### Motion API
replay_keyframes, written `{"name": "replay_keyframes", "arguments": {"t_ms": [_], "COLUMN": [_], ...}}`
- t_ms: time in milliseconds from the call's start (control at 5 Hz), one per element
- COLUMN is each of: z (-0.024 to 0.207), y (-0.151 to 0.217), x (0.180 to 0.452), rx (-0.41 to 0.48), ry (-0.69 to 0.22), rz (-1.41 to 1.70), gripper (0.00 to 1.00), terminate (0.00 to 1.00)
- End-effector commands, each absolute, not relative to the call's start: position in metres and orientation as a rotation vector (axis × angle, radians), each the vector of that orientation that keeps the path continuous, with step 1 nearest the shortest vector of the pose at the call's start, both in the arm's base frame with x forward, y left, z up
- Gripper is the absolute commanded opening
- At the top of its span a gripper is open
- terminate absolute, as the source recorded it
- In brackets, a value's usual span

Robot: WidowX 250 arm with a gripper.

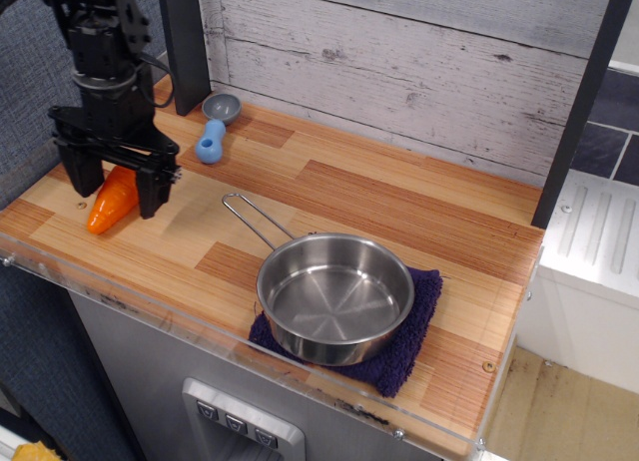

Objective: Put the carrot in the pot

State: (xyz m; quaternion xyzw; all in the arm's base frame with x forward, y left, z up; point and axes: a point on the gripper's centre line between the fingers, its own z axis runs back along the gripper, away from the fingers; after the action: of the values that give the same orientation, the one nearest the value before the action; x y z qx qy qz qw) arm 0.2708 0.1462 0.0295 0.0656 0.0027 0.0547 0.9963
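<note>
The orange carrot (110, 203) lies on the wooden counter near its left front corner, tip pointing to the front left. My black gripper (113, 189) is right over it, open, with one finger (76, 174) on its left and one (151, 193) on its right. The fingers stand apart from the carrot and hide part of its thick end. The steel pot (335, 297) stands empty at the front middle, its wire handle (254, 219) pointing back left towards the carrot.
The pot rests on a dark purple cloth (413, 342). A blue scoop toy (212, 133) lies behind the carrot by a dark post (186, 44). A clear lip (150, 306) runs along the counter's front edge. A grey plank wall stands behind.
</note>
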Motion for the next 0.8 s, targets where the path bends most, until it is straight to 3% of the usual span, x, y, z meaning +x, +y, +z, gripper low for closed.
{"name": "replay_keyframes", "arguments": {"t_ms": [0,200,400,600], "z": [0.029,0.023,0.023,0.039], "y": [0.157,0.160,0.155,0.143], "x": [0.269,0.265,0.265,0.270], "rx": [0.200,0.212,0.192,0.177], "ry": [0.022,0.056,0.057,0.015], "rz": [0.093,0.070,0.045,0.001], "gripper": [1.00,1.00,0.00,0.00], "terminate": [0.00,0.00,0.00,0.00]}}
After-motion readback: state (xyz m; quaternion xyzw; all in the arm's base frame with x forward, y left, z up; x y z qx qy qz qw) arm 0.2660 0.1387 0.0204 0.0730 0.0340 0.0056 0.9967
